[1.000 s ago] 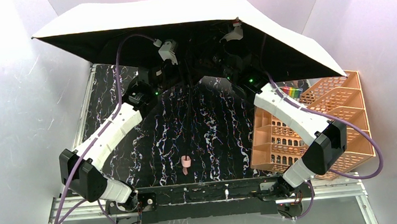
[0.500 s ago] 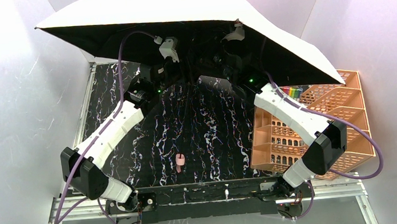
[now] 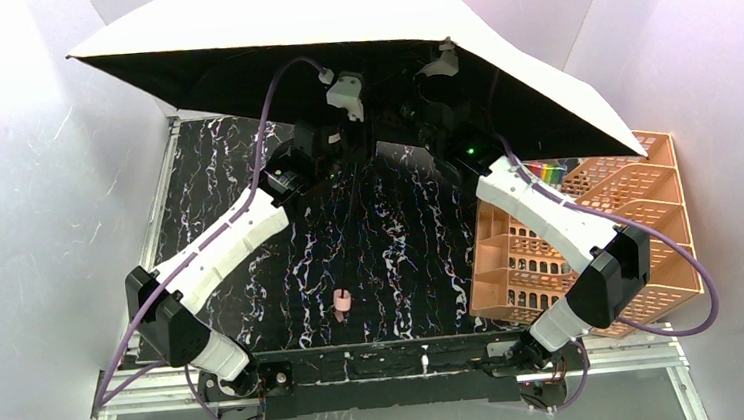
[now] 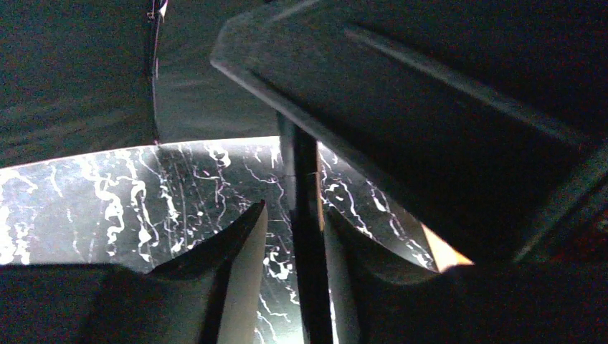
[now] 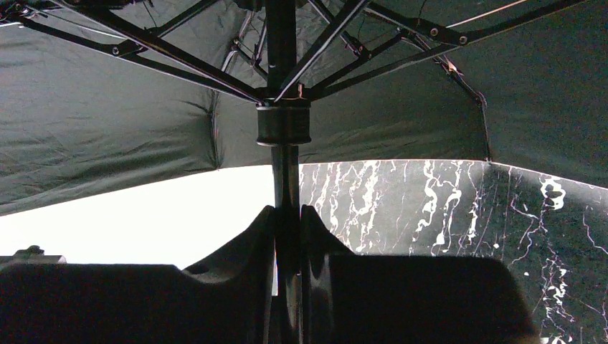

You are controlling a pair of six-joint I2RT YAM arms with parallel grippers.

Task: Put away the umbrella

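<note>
The umbrella stands open over the back of the table, pale outside, black inside. Its thin dark shaft runs down to the pink handle hanging near the front. In the right wrist view my right gripper is shut on the shaft just below the black runner, where the ribs meet. My left gripper straddles the shaft. One finger touches it and a gap shows on the other side, so the jaws are open. From above, the canopy's shadow hides both sets of fingers.
An orange mesh organiser rack stands at the right edge of the black marbled table, next to the right arm. White walls close in on the left, back and right. The canopy overhangs the rack's far corner.
My left arm has turned its jaws in place at the shaft, and they have narrowed. The handle has swayed slightly. The right arm has kept its grip and place.
</note>
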